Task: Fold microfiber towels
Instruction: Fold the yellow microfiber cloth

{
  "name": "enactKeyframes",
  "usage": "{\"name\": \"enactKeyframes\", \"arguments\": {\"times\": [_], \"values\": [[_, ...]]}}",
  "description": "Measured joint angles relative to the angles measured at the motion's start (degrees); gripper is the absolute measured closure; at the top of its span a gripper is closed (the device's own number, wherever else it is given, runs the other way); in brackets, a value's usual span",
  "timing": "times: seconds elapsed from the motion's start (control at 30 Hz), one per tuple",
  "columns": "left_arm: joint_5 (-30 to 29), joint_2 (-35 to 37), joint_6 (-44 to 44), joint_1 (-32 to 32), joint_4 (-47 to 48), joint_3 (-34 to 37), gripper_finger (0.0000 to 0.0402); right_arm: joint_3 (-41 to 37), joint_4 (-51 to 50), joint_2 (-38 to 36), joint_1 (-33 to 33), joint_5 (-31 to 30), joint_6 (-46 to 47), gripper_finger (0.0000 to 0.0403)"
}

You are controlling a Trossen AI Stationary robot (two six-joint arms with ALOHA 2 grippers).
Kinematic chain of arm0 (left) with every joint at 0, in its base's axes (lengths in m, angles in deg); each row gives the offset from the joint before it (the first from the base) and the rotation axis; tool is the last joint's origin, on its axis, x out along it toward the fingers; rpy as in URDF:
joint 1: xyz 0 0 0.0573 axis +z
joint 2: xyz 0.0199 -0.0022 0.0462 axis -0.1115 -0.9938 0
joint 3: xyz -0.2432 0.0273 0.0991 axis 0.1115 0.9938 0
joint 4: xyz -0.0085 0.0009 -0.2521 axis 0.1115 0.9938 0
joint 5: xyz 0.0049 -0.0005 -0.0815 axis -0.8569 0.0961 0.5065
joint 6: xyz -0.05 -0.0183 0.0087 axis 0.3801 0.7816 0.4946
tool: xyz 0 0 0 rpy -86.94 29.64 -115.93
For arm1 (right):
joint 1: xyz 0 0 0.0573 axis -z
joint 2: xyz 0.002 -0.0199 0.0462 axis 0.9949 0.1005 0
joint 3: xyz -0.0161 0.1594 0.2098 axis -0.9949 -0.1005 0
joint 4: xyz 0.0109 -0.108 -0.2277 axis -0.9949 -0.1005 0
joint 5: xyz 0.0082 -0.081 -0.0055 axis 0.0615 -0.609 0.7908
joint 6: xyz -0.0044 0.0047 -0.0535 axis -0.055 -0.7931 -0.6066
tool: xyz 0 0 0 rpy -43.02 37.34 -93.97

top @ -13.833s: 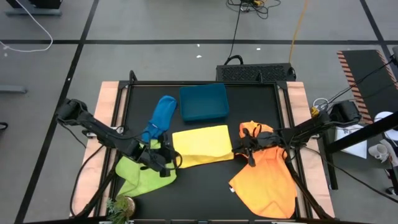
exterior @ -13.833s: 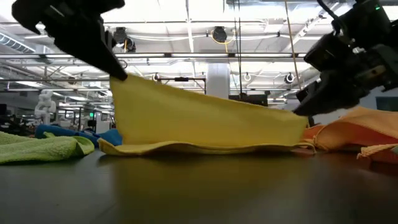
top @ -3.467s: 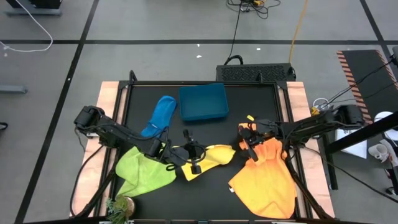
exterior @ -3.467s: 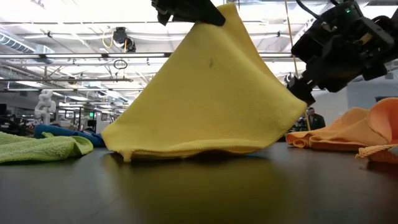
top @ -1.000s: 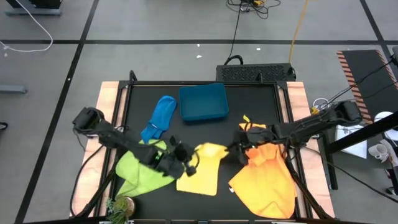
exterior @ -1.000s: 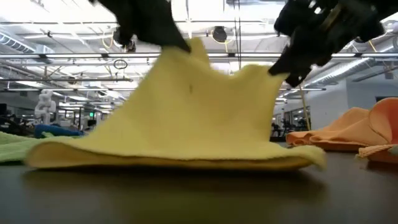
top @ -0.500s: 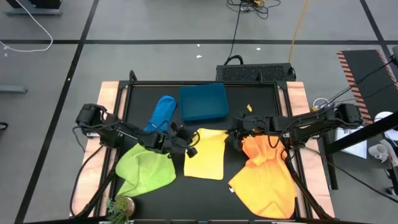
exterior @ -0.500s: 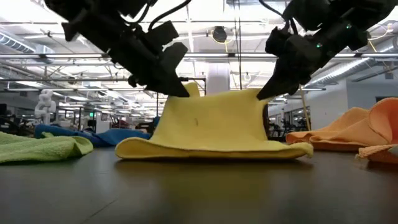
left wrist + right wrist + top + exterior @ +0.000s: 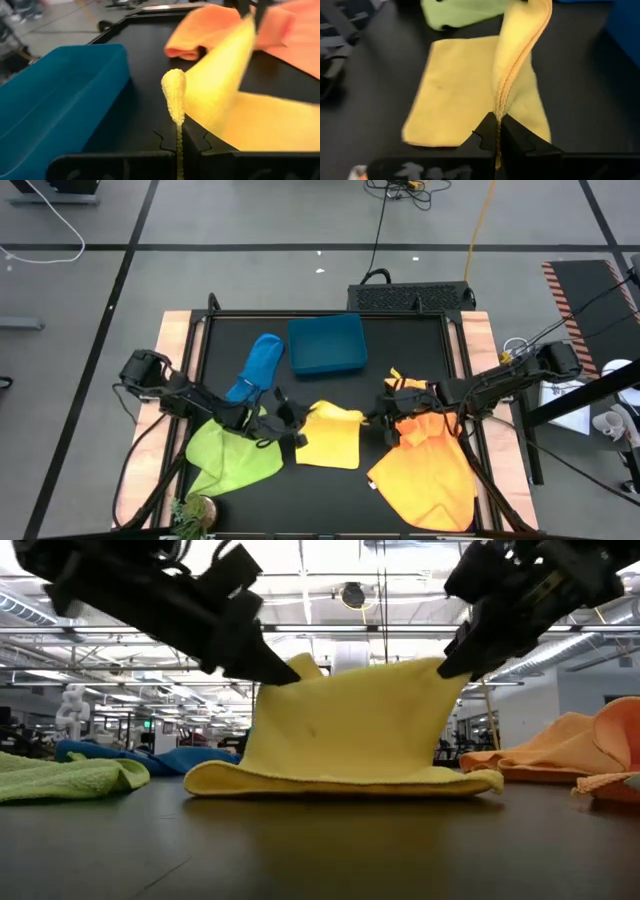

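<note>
Left gripper clamped tight on one upper corner of the yellow towel, edge pinched between the fingers. Right gripper likewise closed on the opposite corner, hem caught at its fingers. Between them, a raised flap held above the bench, lower half lying flat near the middle, toward the front edge. Green towel at the front left corner, under the left arm. Blue towel toward the back left, beside the teal bin at the back edge. Orange towels heaped along the right edge.
</note>
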Motion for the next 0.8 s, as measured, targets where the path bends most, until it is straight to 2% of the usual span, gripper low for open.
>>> {"name": "enactKeyframes", "arguments": {"times": [0.23, 0.5, 0.6, 0.8], "values": [[0.0, -0.4, -2.2, -6.1, 0.7, 0.0, 0.0401, 0.0, 10.7, 7.4, -6.7, 0.1, 1.7, 0.0403], [-0.6, -1.0, 0.2, -9.4, 4.1, 0.0, 0.0401, 0.0, 16.4, 16.7, -8.9, 0.1, 4.5, 0.0398], [1.7, -1.0, 0.7, -9.9, 3.7, 0.0, 0.0398, 0.0, 17.6, 18.0, -9.1, 1.1, 4.9, 0.0395], [10.2, -1.0, 3.2, -10.0, 3.6, 0.0, 0.0393, 0.0, 18.7, 18.5, -9.1, 3.7, 4.7, 0.0381]]}}
